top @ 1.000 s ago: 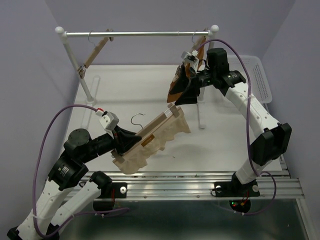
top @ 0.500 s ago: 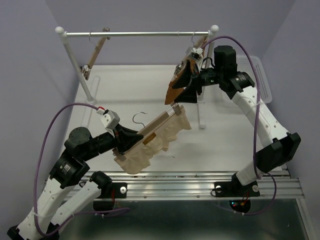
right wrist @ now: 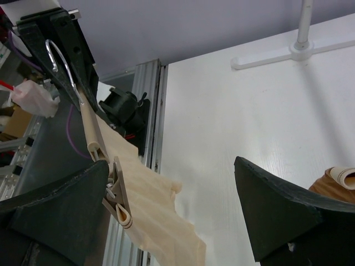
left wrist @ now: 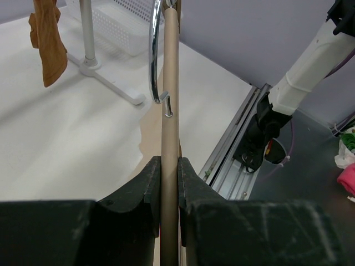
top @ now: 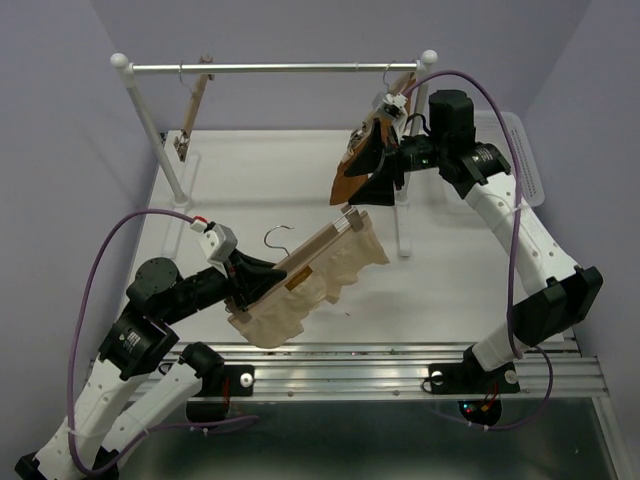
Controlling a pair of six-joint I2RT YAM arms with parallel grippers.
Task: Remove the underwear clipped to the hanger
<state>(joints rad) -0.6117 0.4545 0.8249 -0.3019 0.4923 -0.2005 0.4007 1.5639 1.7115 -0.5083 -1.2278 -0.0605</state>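
Left gripper (top: 247, 283) is clamped on the hanger (top: 312, 250) bar between the hook (top: 275, 238) and the lower-left end, holding it slanted at centre-left of the top view; the underwear (top: 322, 285) hangs under the bar, pinned to it. Right gripper (right wrist: 171, 166) has its jaws wide apart at upper centre-right of the top view, just above the hanger's upper-right clip (right wrist: 117, 195), which sits at lower left of the right wrist view beside one finger, contact unclear. Step looks like unclipping, cloth not yet free; next move likely needs the right jaws brought over that clip to squeeze it open.
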